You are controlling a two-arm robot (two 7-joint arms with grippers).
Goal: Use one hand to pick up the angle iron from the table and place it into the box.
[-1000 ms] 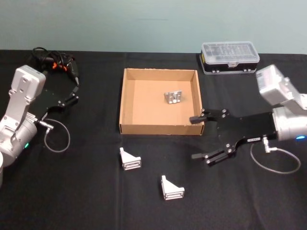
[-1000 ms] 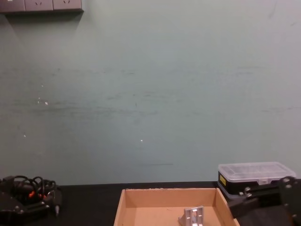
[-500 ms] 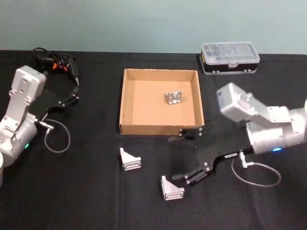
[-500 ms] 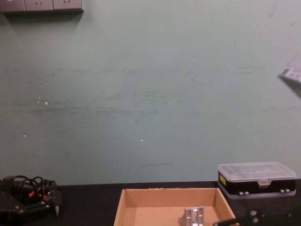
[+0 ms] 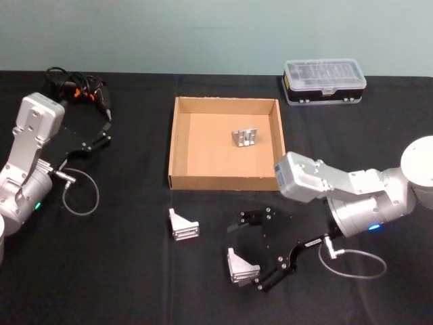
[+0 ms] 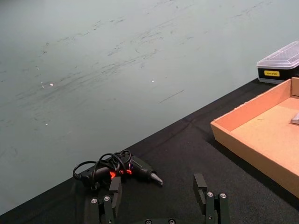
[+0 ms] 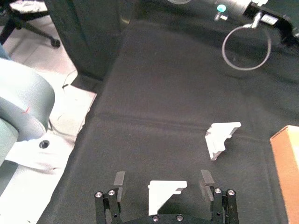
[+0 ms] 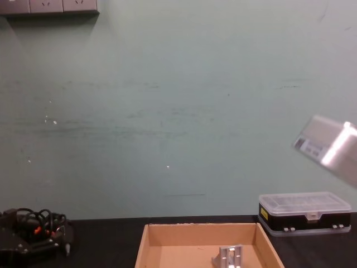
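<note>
Three angle irons show on my head camera. The nearest angle iron point(image 5: 241, 267) lies on the table point(image 5: 115, 277) in front of the box point(image 5: 226, 181). A second angle iron point(image 5: 183, 225) lies to its left, closer to the box, and a third angle iron point(image 5: 244, 137) sits inside the box. My right gripper point(image 5: 247, 258) is low over the nearest one, a finger on either side of it. The left gripper point(image 5: 105, 128) is parked at the table's left side, near a corded tool point(image 5: 84, 91) with a coiled cable. A small case point(image 5: 325, 81) stands behind the box's right corner.

On the left wrist camera, the left gripper point(image 6: 156, 193) has its fingers spread with nothing between them.

On the right wrist camera, the right gripper point(image 7: 162, 181) is spread wide. The nearest angle iron stands between its fingers with a gap on each side, so nothing is clamped. The second angle iron lies farther off, toward the box corner.

On the chest camera, the third angle iron rests in the box, with the small case to its right.
</note>
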